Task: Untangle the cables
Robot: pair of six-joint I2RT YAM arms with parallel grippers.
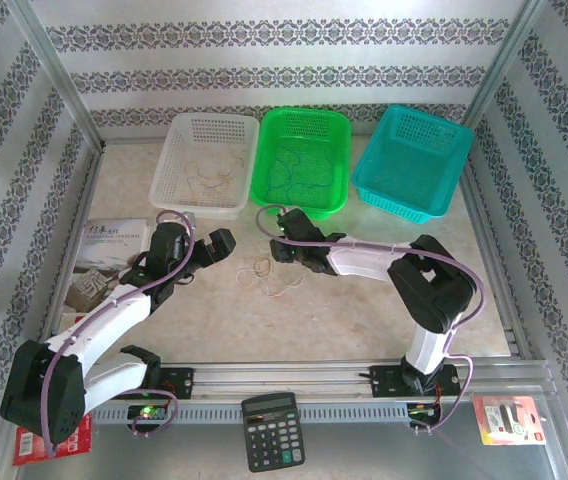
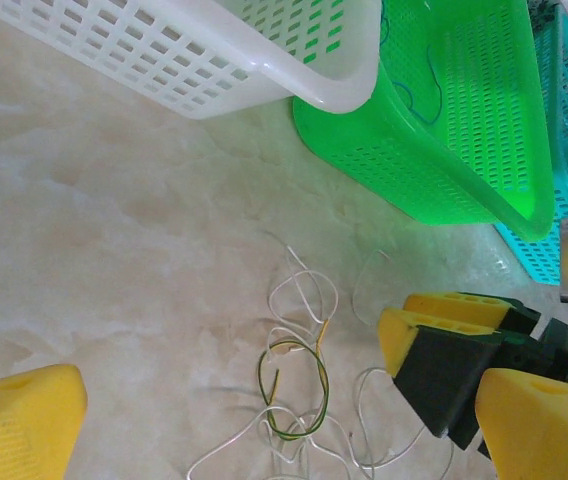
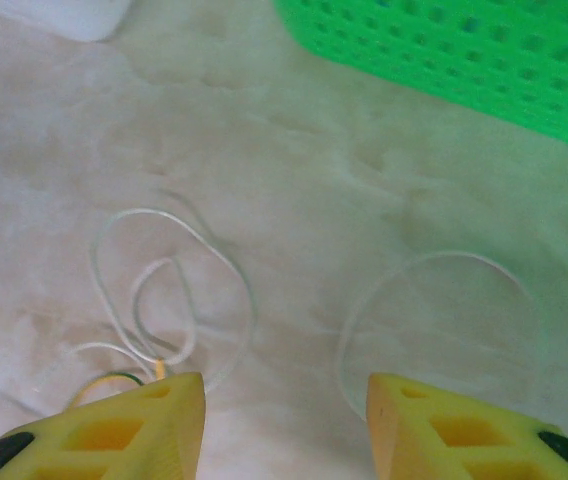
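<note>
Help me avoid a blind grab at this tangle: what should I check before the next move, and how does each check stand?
1. Left gripper open and free: ok, fingers wide apart, nothing held.
2. Right gripper open: ok, fingers apart over bare table.
3. A strand between the right fingers: not ok; the double white loop and the single white loop lie to either side.
4. Strands separated: not ok; the yellow-green strand crosses the white strands.
5. Grippers clear of each other: ok, a gap shows between them from above.
6. Right gripper's height above the table: cannot tell.
</note>
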